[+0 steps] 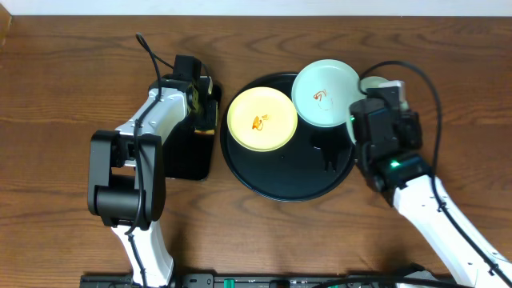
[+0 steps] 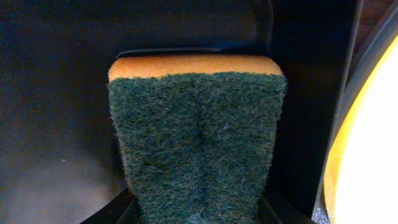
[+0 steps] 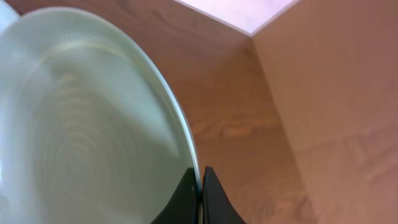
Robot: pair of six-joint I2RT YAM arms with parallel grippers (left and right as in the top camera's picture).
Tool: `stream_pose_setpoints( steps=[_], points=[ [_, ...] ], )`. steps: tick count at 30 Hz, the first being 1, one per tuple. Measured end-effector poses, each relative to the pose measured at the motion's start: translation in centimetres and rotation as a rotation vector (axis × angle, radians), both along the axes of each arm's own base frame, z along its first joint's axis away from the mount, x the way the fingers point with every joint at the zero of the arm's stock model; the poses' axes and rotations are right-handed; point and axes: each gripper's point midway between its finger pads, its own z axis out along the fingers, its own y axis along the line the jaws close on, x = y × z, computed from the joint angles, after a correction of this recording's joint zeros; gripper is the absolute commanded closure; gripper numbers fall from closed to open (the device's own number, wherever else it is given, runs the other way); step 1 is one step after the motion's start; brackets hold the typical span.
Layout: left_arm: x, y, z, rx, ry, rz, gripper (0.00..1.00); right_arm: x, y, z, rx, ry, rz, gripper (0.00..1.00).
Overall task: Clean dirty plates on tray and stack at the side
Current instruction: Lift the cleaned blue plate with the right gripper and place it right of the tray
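Note:
The round black tray (image 1: 280, 186) holds a pale yellow plate (image 1: 262, 119) with an orange-brown smear, also at the right edge of the left wrist view (image 2: 370, 155). My right gripper (image 1: 353, 122) (image 3: 201, 180) is shut on the rim of a mint-white plate (image 1: 324, 92) (image 3: 87, 124), which is held tilted over the tray's far right. A second mint-white plate (image 1: 374, 82) with a smear lies on the round tray. My left gripper (image 1: 202, 100) (image 2: 196, 211) is part open around the green-and-orange sponge (image 2: 196, 137).
A smaller rectangular black tray (image 1: 186, 156) (image 2: 56, 93) lies left of the round tray, under the left gripper and sponge. Bare wooden table (image 1: 64, 80) surrounds both trays. The right arm reaches in from the bottom right.

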Motion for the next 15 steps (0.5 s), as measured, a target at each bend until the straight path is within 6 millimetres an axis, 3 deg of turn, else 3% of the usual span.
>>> stream_pose_setpoints(
  steps=[9, 15],
  points=[
    [-0.3, 0.0, -0.1, 0.002, 0.013, 0.0, 0.53, -2.7, -8.2, -3.5, 0.274, 0.003, -0.321, 0.99],
    [-0.3, 0.0, -0.1, 0.002, 0.014, 0.0, 0.53, -4.2, -12.7, -4.8, 0.434, -0.048, -0.485, 0.99]
  ],
)
